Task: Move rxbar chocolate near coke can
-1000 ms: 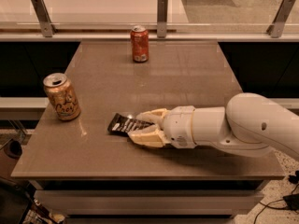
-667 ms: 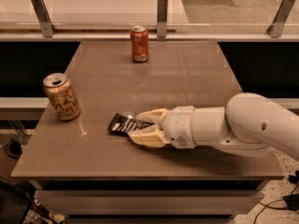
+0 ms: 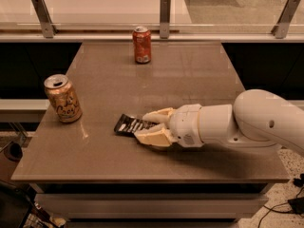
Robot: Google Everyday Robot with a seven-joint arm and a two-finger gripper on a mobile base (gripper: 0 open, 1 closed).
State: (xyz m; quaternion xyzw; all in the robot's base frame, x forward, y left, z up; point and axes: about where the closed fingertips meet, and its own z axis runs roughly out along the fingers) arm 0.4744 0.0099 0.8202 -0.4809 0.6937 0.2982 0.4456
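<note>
One raised view from the near edge of the table (image 3: 190, 80), angled downward (jaws mid-frame, over its near half).

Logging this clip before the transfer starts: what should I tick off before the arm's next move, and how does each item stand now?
1. Reach, the gripper at the rxbar chocolate: ok.
2. Hold on the bar secure: cannot tell.
3. Target, the coke can upright near the far edge of the table: ok.
4. The gold can stands left, off the straight path: ok.
5. Bar already near the target: not ok.
</note>
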